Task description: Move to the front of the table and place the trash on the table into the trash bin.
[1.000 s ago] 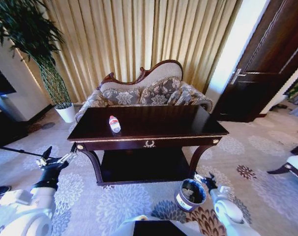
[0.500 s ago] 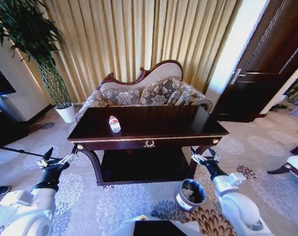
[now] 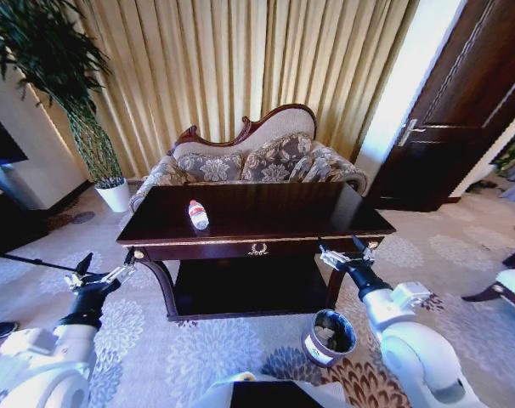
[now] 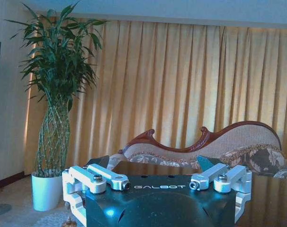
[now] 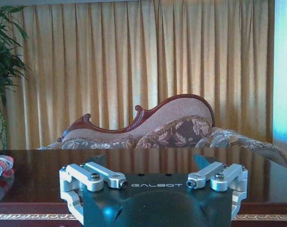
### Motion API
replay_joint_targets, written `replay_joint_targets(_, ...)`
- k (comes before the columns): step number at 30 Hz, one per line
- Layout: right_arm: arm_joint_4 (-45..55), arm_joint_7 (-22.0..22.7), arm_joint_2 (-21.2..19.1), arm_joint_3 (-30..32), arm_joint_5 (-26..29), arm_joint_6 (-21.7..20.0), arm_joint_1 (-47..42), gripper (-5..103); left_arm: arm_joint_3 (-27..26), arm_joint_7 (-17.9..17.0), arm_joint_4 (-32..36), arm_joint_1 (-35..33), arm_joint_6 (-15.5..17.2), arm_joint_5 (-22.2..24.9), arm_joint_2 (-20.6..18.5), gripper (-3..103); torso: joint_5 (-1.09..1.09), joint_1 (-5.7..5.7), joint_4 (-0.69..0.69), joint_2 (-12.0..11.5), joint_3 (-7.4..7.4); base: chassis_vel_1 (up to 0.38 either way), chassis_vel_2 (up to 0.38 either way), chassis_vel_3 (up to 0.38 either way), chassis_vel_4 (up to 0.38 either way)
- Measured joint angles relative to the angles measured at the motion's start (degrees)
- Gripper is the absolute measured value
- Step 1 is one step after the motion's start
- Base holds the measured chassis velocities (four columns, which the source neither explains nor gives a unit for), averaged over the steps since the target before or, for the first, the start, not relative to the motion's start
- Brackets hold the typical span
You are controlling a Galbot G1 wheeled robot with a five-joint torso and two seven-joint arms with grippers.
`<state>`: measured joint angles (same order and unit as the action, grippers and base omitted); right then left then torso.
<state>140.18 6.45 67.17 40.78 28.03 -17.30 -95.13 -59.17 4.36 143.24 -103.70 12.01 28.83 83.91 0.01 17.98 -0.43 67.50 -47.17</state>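
One bottle (image 3: 197,214) left on table (image 3: 266,212); bin (image 3: 329,337) holds scraps. Right gripper (image 3: 342,255) at table edge, spread wide, empty; left gripper (image 3: 99,274) wide, idle.

This is a formal sitting room, like a hotel suite's lounge: gold floor-length curtains (image 3: 240,68), a carved floral sofa (image 3: 249,157) behind a dark glossy surface (image 3: 266,212), flower-patterned carpet (image 3: 198,348), a tall potted plant (image 3: 62,76) far left, a dark panelled door (image 3: 461,110) right.

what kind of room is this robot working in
Probably a formal sitting room or hotel lounge: a carved floral sofa behind a dark glossy table, gold floor-length curtains, and patterned carpet.
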Motion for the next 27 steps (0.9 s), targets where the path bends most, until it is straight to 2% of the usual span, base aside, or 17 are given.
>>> replay_joint_targets(24,-0.11,0.06,-0.07,-1.73,-0.24,0.36,-0.20,100,0.19,0.02,0.02,0.14,0.05,-0.21,0.10,100,-0.01,0.05,0.01,-0.02,-0.02,-0.135,0.138,0.136,-0.130)
replay_joint_targets(27,-0.11,1.01,0.23,-2.27,1.18,0.39,-0.45,100,0.71,-1.77,0.02,0.65,0.26,0.94,-0.97,100,0.00,0.02,0.01,-0.02,0.00,0.000,0.000,0.000,0.000)
